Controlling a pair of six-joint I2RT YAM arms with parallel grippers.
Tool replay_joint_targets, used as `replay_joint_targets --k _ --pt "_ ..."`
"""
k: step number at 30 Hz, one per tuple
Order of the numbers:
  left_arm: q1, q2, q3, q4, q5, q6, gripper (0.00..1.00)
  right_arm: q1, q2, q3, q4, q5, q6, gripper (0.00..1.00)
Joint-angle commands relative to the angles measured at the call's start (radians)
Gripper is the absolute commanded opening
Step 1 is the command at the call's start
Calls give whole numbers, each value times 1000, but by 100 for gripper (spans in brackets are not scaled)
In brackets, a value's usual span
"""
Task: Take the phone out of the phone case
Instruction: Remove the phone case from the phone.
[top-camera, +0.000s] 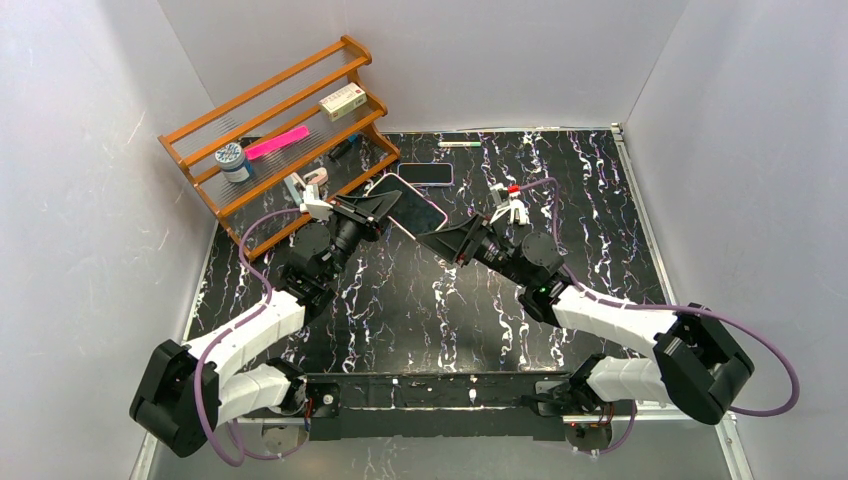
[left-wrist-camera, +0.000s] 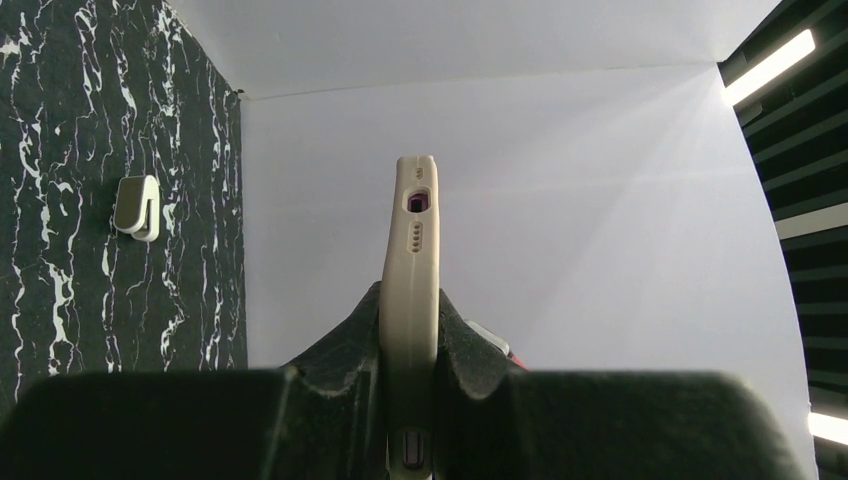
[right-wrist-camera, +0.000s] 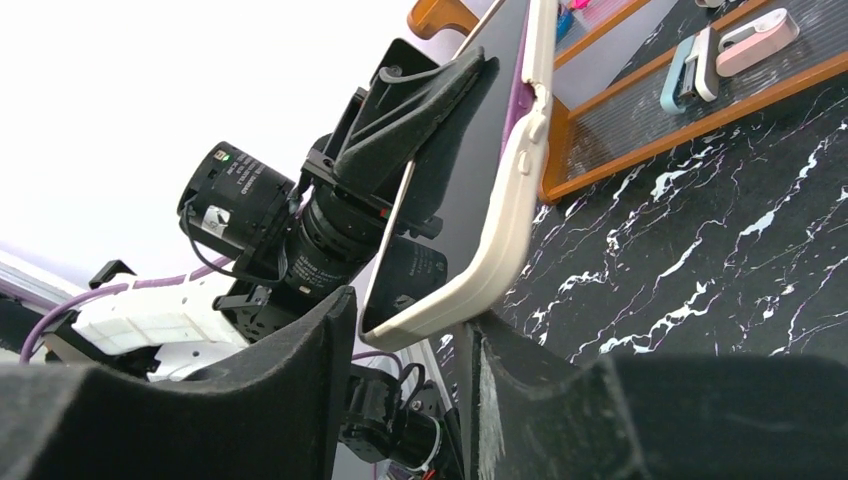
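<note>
The left pincer (left-wrist-camera: 410, 325) is clamped narrow on the phone case (left-wrist-camera: 411, 235), one padded finger on each broad face, holding it on edge and clear of the counter (top-camera: 400, 310). The charging-port end faces the wrist. The right pincer (right-wrist-camera: 410, 325) straddles the case's lower corner with its jaws set a little apart; I cannot tell whether its pads bear on the case yet.

The phone (right-wrist-camera: 470, 130) sits inside the case, its dark glass facing the left arm's finger. A thin purple strip shows between the glass and the cream rim along one long side, so the lip may be lifting there, though this is hard to judge.

The case looks like soft, rubbery silicone. It should bend and peel readily and give the pads good friction. The phone is probably stiff, moderately heavy, smooth and breakable if dropped. The sensible hold is on the case's rim at a corner, peeling it back, while the other pincer keeps the body steady.

Behind stand a wooden rack (top-camera: 270, 120) and a second phone (top-camera: 428, 173) lying flat.
</note>
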Motion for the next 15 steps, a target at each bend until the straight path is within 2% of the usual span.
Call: replay_joint_targets --k 1,10,15 --pt "-3 -16 25 86 -22 -10 0 -1 22 32 96 -6 3 46" --pt "-3 -3 25 85 -24 -19 0 -1 43 42 121 -64 -18 45" --pt "-3 9 34 86 -10 -23 0 -1 39 40 119 -53 -45 30"
